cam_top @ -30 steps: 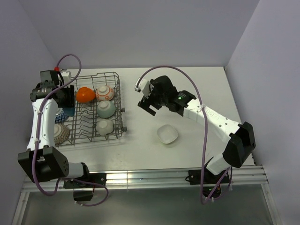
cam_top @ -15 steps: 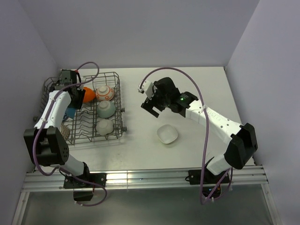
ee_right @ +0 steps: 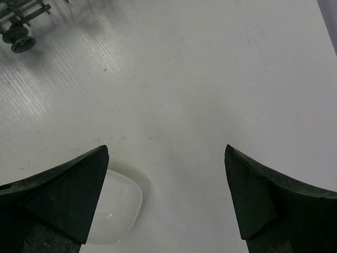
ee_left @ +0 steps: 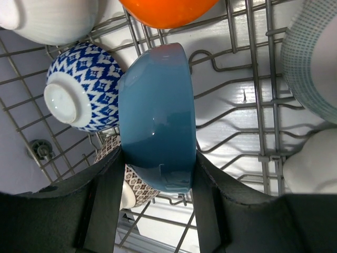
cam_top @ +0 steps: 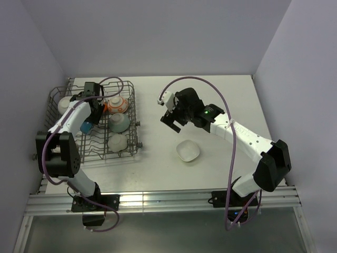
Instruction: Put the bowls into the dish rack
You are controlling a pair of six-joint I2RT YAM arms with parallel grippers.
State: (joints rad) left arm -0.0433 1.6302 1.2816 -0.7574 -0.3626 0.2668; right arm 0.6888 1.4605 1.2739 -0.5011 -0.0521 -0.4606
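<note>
The grey wire dish rack (cam_top: 118, 83) stands at the left of the table. My left gripper (cam_top: 90, 117) reaches down into its left part and is shut on a plain blue bowl (ee_left: 156, 116), held on edge between the tines. Around it in the rack are an orange bowl (ee_left: 168, 10), a blue-patterned bowl (ee_left: 79, 95), a brown-patterned bowl (ee_left: 134, 182), a red-orange patterned bowl (cam_top: 118, 105), a pale green bowl (cam_top: 119, 122) and a white round bowl (cam_top: 117, 142). A white square bowl (cam_top: 188, 151) lies on the table. My right gripper (cam_top: 171, 118) hovers open and empty just behind it.
Another white bowl (cam_top: 64, 103) sits at the rack's far left edge. In the right wrist view the square bowl (ee_right: 113, 208) lies by my left finger and a rack wheel (ee_right: 21, 39) shows at the top left. Walls close the left, back and right.
My left wrist has swung right, from the rack's left edge to over its left-middle, still gripping the blue bowl. My right gripper has shifted slightly right, still open.
</note>
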